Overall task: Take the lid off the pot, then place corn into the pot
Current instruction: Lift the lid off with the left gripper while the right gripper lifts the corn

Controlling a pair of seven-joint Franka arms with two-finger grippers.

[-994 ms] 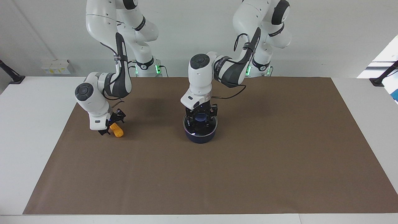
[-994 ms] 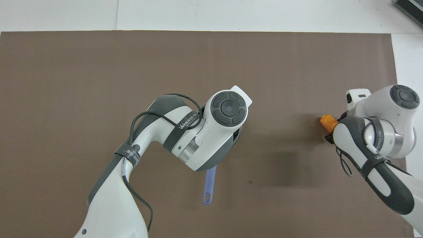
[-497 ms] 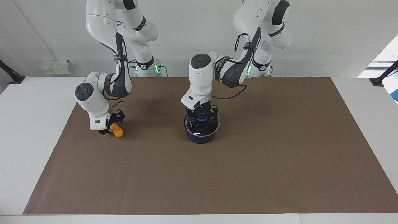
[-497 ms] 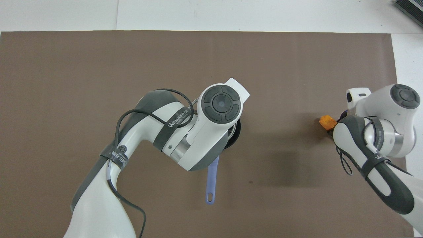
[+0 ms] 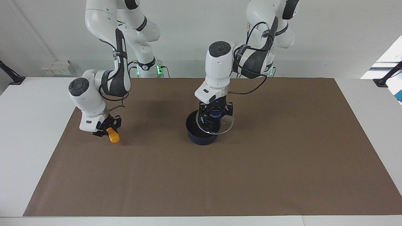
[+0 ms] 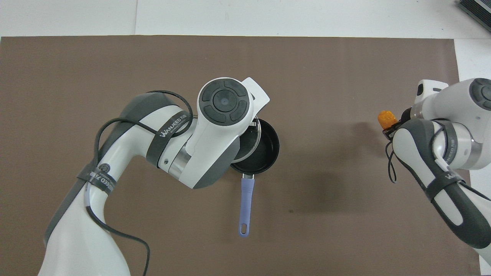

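The navy pot [image 5: 199, 138] stands on the brown mat, its black inside open [image 6: 266, 151] and its long blue handle [image 6: 245, 207] pointing toward the robots. My left gripper [image 5: 215, 114] is shut on the blue knob of the glass lid [image 5: 225, 124]. It holds the lid a little above the pot, shifted toward the left arm's end; in the overhead view only the lid's edge [image 6: 256, 135] shows past the wrist. My right gripper [image 5: 108, 129] is shut on the orange corn [image 5: 113, 135], held just above the mat at the right arm's end; the corn also shows in the overhead view [image 6: 386, 119].
The brown mat [image 5: 251, 175] covers most of the white table [image 5: 28, 125]. A small white box [image 5: 56, 67] sits by the wall at the right arm's end. A dark object [image 6: 475, 9] lies at the table's corner farthest from the robots.
My left gripper has lifted the lid off the pot and moved it toward the left arm's end, uncovering the pot. My right gripper has raised the corn off the mat.
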